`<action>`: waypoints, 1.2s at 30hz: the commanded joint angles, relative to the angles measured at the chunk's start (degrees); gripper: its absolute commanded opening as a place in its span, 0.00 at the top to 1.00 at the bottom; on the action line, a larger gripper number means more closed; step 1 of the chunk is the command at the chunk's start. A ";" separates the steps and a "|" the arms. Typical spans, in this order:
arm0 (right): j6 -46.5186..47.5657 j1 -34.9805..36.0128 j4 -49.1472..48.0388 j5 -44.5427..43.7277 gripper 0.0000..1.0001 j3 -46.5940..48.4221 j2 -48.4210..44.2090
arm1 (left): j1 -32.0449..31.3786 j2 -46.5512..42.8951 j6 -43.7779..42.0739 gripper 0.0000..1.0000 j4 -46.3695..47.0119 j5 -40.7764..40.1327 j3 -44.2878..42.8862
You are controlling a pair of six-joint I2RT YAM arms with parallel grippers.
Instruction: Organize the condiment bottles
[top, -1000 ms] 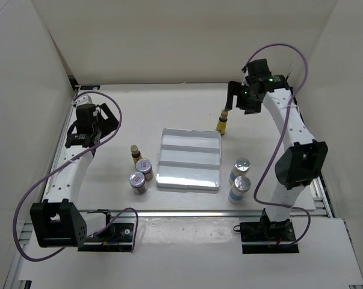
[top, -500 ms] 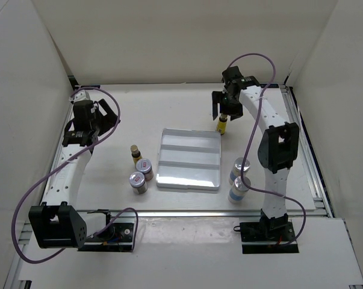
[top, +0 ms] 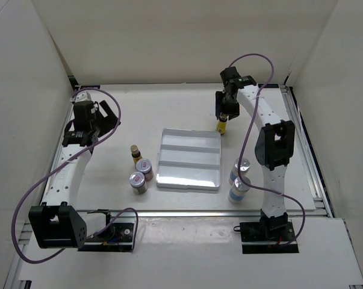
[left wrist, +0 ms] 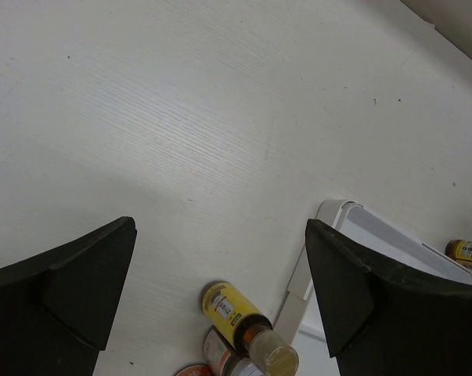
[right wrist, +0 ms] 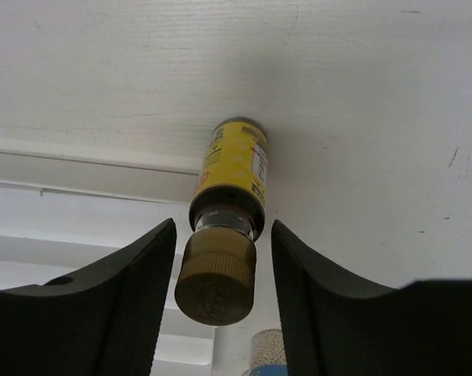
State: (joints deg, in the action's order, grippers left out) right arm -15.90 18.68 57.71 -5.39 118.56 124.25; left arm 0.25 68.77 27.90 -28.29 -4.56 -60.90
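Note:
A slim yellow bottle (top: 221,124) (right wrist: 233,176) with a tan cap stands just beyond the far right corner of the white tray (top: 189,143). My right gripper (top: 223,113) (right wrist: 222,235) sits over it, its fingers on either side of the cap with a narrow gap on each side. The other yellow bottle (top: 135,152) (left wrist: 232,308) stands left of the tray with two silver-lidded jars (top: 144,168) (top: 137,181). Two clear-blue bottles (top: 241,168) (top: 238,188) stand right of the tray. My left gripper (top: 106,117) (left wrist: 220,231) hangs wide open at the far left, holding nothing.
The white ridged tray (right wrist: 63,211) (left wrist: 329,215) lies in the middle with nothing in it. White walls close off the back and both sides. The right arm reaches past the two blue bottles.
My right gripper has come in from the right and down over the far yellow bottle, and its jaws have narrowed around the cap. The left arm has stayed still.

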 commanded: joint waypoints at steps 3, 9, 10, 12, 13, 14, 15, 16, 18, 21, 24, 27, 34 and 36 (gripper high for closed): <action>-1.32 -0.04 1.44 -2.00 0.52 3.52 1.17 | -0.16 -1.54 -1.36 0.00 -0.27 1.04 -1.06; -1.94 -0.04 3.19 -5.42 0.83 4.04 0.65 | -0.16 -1.54 -1.88 0.00 -0.27 1.57 -0.45; -1.94 -0.04 3.72 -5.94 0.92 4.57 0.65 | -0.16 -1.54 -1.88 0.00 -0.27 1.57 -0.44; -1.94 -0.04 4.24 -6.65 0.99 5.09 -0.14 | -0.16 -1.54 -1.28 0.00 -0.27 1.57 0.08; -2.55 -0.04 4.86 -6.65 1.00 5.10 -1.88 | -0.16 -1.54 -1.27 0.00 -0.27 1.57 0.08; -2.56 -0.04 4.86 -8.39 1.00 5.10 -2.77 | -0.16 -2.06 -0.66 0.00 -0.27 1.57 0.08; -2.56 -0.04 5.56 -8.93 1.00 5.71 -4.52 | -0.16 -2.06 -0.65 0.00 -0.27 1.57 0.61; -2.56 -0.04 6.26 -8.94 1.00 5.71 -5.58 | -0.16 -2.06 -0.65 0.00 -0.27 1.57 0.61; -2.56 -0.04 6.88 -8.24 1.00 5.71 -8.56 | -0.16 -2.06 -0.04 0.00 -0.27 1.57 0.61; -2.56 -0.04 6.89 -5.52 1.00 4.84 -12.78 | -0.16 -2.06 0.49 0.00 -0.27 1.04 1.14; -2.56 2.41 12.58 -4.54 1.00 7.99 -12.80 | -0.16 -1.54 1.10 0.00 -0.27 1.04 1.14; -2.03 5.66 14.01 -3.23 1.00 8.79 -14.20 | -0.16 -1.01 1.10 0.00 1.30 2.54 1.14; -3.79 9.53 9.97 4.33 1.00 4.84 -14.03 | -0.16 0.57 -4.18 0.00 3.07 21.95 -0.97; -3.79 10.06 9.96 2.68 1.00 4.84 -12.19 | -0.16 0.57 -1.20 0.00 3.07 21.96 0.34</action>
State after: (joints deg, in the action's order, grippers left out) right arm -18.70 28.80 69.28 -3.18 123.22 111.09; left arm 0.23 69.71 26.17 -26.52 10.28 -60.36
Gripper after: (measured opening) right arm 0.393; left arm 0.999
